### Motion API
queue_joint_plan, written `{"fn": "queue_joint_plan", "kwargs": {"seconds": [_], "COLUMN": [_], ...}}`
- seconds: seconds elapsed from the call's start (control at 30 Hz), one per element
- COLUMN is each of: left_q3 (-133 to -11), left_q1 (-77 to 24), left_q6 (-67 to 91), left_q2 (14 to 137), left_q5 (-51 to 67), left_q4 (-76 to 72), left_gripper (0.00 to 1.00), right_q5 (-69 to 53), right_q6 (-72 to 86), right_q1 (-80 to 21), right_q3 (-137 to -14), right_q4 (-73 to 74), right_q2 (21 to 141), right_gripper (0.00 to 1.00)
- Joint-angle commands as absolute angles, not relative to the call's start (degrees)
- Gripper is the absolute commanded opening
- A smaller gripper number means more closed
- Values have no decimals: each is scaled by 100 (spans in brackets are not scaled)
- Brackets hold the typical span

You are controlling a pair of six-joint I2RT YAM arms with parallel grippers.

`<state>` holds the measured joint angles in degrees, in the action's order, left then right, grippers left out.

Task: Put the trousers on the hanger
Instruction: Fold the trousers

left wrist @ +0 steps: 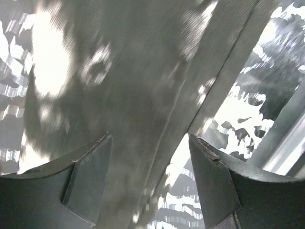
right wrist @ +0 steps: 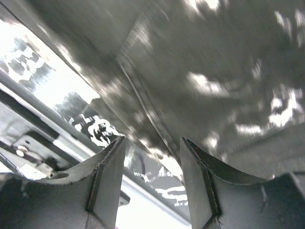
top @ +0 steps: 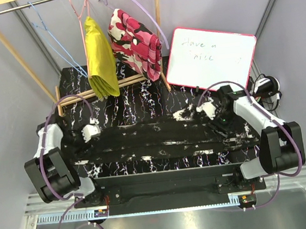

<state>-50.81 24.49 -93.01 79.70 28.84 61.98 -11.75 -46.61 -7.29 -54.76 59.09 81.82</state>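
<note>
The black trousers (top: 155,139) with white blotches lie stretched flat across the black veined table (top: 141,102), from one arm to the other. My left gripper (top: 96,133) is at their left end. In the left wrist view it (left wrist: 150,160) stands open, low over the trousers (left wrist: 133,71), with a fabric edge running between the jaws. My right gripper (top: 220,125) is at their right end. Seen from the right wrist, it (right wrist: 152,162) is open too, with the trousers' (right wrist: 214,57) hem just beyond its tips. The light-blue wire hanger (top: 52,42) hangs empty on the wooden rail at the back left.
A pink hanger carrying a yellow garment (top: 100,57) and a lilac hanger carrying a pink camouflage garment (top: 134,40) hang from the same rail. A whiteboard (top: 210,58) leans at the back right. The rack's wooden base (top: 93,92) lies on the table's far left.
</note>
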Motion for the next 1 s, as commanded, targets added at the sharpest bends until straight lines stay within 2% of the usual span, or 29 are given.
{"fn": "queue_joint_plan", "kwargs": {"seconds": [0.0, 0.23, 0.5, 0.57, 0.7, 0.87, 0.97], "left_q3": [-4641, -4201, -3946, -3920, -3999, -4043, -4060], "left_q1": [2014, 1626, 1179, 1108, 1002, 1002, 984], "left_q6": [-9325, -9053, -9211, -9141, -9053, -9044, -9035], "left_q2": [7682, 7646, 7585, 7629, 7760, 7831, 7875], "left_q5": [3305, 3375, 3393, 3375, 3305, 3313, 3340], "left_q4": [5626, 4888, 4720, 4632, 4597, 4597, 4597], "left_gripper": [71, 71, 70, 68, 56, 51, 45], "right_q5": [-1248, -1283, -1494, -1477, -1388, -1310, -1047], "right_q6": [-4228, -3947, -3516, -3446, -3279, -3226, -3252], "right_q1": [-1125, -1538, -2276, -2407, -2619, -2838, -2935], "right_q3": [-5414, -5362, -5379, -5388, -5431, -5414, -5291], "right_q4": [5292, 5089, 5133, 5054, 4878, 4747, 4553], "right_q2": [8121, 8323, 8244, 8279, 8507, 8604, 8701], "right_gripper": [56, 57, 59, 60, 59, 58, 53]}}
